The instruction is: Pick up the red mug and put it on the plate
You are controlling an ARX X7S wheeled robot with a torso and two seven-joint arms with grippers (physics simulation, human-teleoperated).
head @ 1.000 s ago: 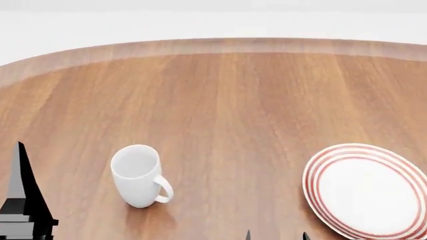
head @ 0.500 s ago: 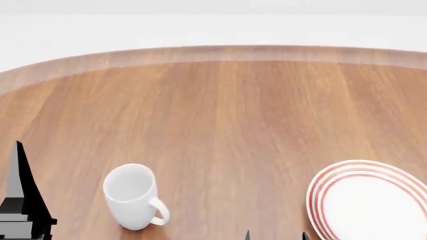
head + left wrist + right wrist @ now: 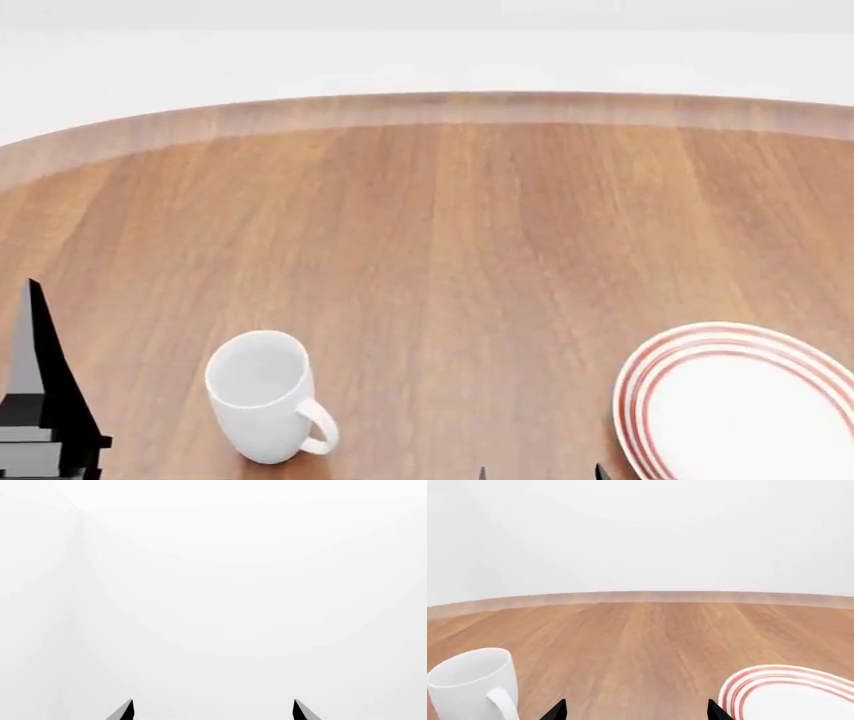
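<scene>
The red mug is out of view in every frame. The plate (image 3: 747, 405), white with red rings round its rim, lies on the wooden table at the near right, cut off by the frame edge; it also shows in the right wrist view (image 3: 790, 692). My right gripper (image 3: 637, 711) is open and empty, low over the table between a white mug and the plate. Only its two tips (image 3: 542, 473) show at the head view's bottom edge. My left gripper (image 3: 213, 710) is open and faces only blank white.
A plain white mug (image 3: 263, 395) stands upright at the near left, handle toward the plate, and shows again in the right wrist view (image 3: 477, 682). The black left arm (image 3: 38, 400) rises at the left edge. The round table's far rim (image 3: 441, 105) curves across the back.
Over the last second the head view shifted, so the white mug and plate sit lower in frame and more table shows behind. The right fingertips edged slightly left.
</scene>
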